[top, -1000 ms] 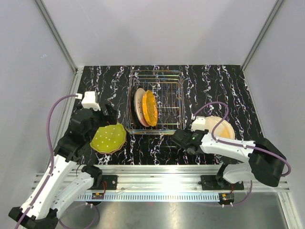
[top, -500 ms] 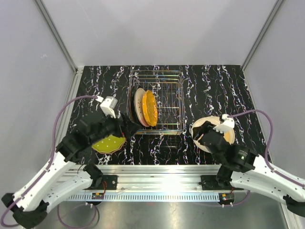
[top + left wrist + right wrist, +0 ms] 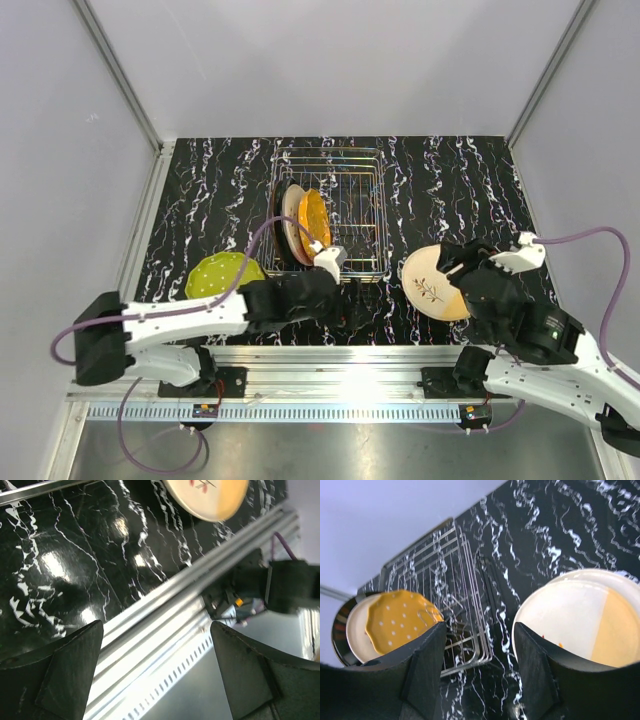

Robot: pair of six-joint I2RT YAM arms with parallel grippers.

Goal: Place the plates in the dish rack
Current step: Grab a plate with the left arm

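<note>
Beside the dish rack (image 3: 357, 215) lies a cream-and-orange plate (image 3: 432, 283); left gripper (image 3: 156, 630) and right gripper (image 3: 479, 630) gape.

Left arm (image 3: 180, 318), right arm (image 3: 545, 335): jaws seemingly spread.

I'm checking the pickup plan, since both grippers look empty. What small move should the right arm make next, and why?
As the left arm comes toward the cream plate, probably keep drawing the right gripper up and away. Its jaws stand open and empty over that plate, which lies flat on the table, outside the dish rack with free slots.
</note>
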